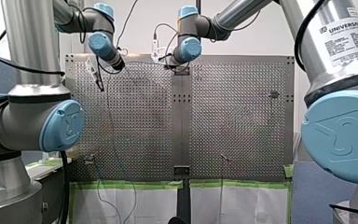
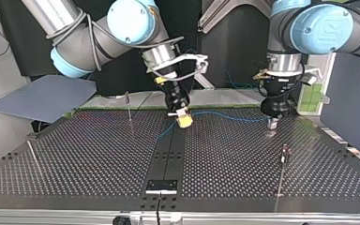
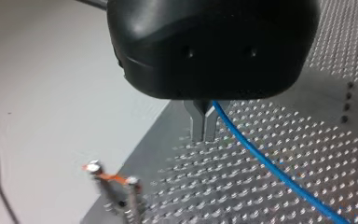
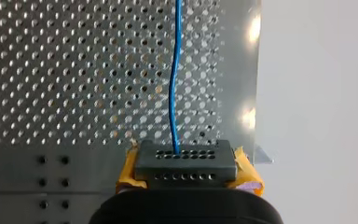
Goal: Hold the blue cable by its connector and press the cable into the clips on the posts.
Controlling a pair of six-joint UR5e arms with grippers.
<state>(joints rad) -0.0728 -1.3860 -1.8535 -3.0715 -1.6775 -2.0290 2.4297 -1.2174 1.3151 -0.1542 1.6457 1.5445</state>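
Connector (image 4: 185, 164) is pinched between the right gripper's (image 2: 183, 121) yellow pads (image 4: 246, 171); the left gripper's (image 3: 203, 135) fingers are pressed together beside the blue cable (image 3: 261, 161), strung between both. Overtightened, it could be tugged free before a clip (image 3: 113, 178) is reached

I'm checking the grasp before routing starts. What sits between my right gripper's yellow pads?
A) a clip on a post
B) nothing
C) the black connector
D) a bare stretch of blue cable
C: the right wrist view shows the black connector clamped in the right gripper between its yellow pads, with the blue cable running out of the connector over the perforated table.
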